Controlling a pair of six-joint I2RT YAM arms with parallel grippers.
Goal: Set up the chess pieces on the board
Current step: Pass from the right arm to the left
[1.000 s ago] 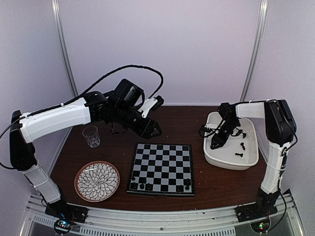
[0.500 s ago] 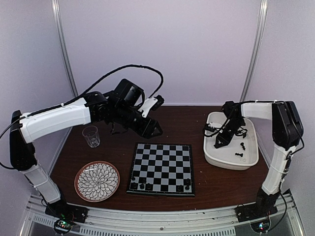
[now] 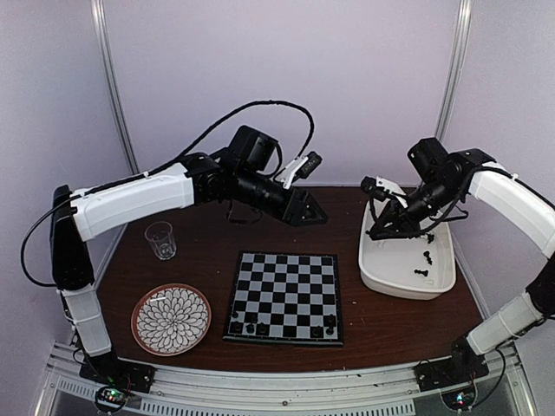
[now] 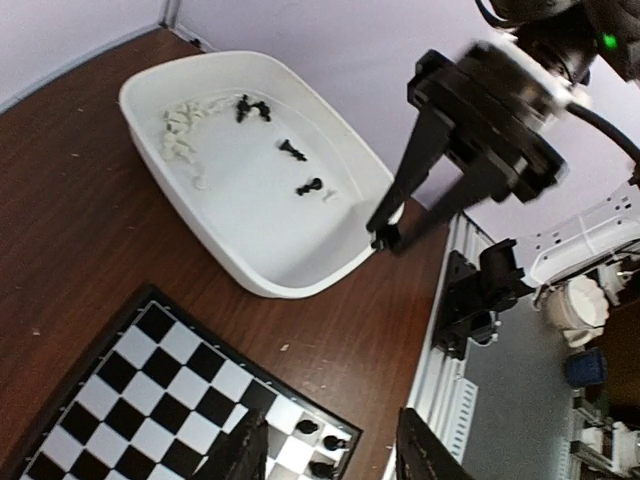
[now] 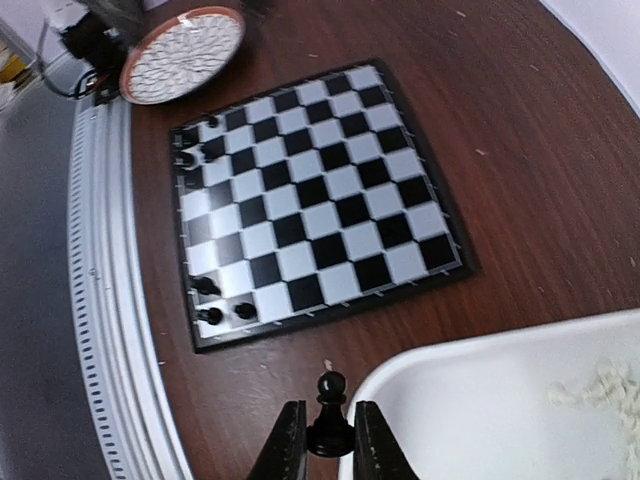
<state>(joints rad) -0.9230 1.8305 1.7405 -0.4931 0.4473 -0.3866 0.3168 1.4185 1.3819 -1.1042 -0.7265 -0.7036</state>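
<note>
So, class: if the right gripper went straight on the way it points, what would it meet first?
Most likely the bare table between tub and board. The right gripper, holding a black piece, points down just outside the tub's rim; depth is unclear.

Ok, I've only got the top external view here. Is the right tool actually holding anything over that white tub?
Observer: Yes. In the right wrist view the right tool is shut on a small black pawn-shaped chess piece, held upright.
Operator: Is anything pale in there? I can only make out dark bits.
Observer: Yes. The left wrist view shows a heap of tiny white chess pieces in one corner of the white rectangular tub.
Operator: And the other arm?
Observer: The left tool is open, with nothing between its fingers.
</note>
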